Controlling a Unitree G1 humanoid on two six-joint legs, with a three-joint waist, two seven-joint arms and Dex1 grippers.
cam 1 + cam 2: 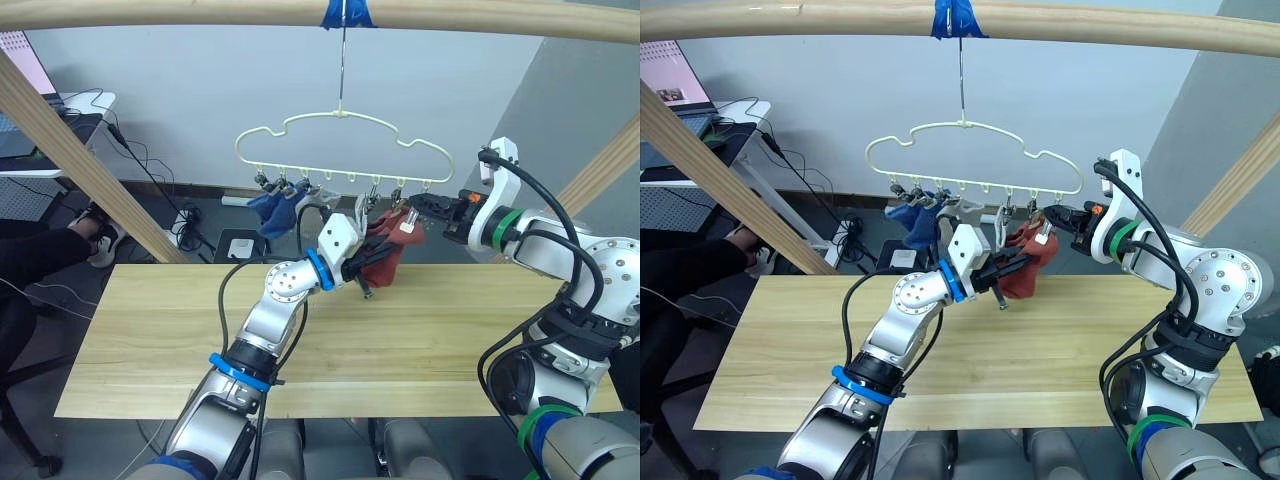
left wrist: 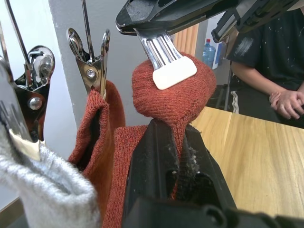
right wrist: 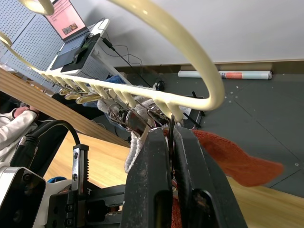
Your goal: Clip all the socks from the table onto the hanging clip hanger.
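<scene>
Rust-red sock [image 1: 385, 258], frame centre: left gripper [image 1: 366, 262] pinches it; right gripper [image 1: 420, 208] squeezes the last clip [image 2: 164, 53]. Seat the cuff deep before easing the clip closed.

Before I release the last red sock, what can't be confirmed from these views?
- Clip bite: in the left wrist view the clip lies against the red sock, but its far side is hidden.
- Right gripper: what its fingers pinch is hidden behind them.
- Grey socks: in the head views the left gripper covers part of them.
</scene>
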